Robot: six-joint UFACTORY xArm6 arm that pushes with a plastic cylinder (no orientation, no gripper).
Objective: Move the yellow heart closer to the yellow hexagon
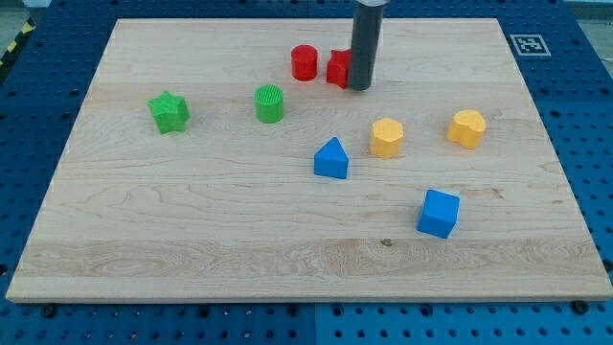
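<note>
Two yellow blocks sit right of the board's middle. The left one looks like the yellow hexagon. The right one looks like the yellow heart. They lie apart, with a gap of about one block width between them. My tip rests on the board above and slightly left of the hexagon, well left of the heart, touching neither. The rod stands right beside a red block and hides its right side.
A red cylinder stands left of the hidden red block. A green cylinder and a green star are at the left. A blue triangular block lies left of the hexagon. A blue cube is below the yellow blocks.
</note>
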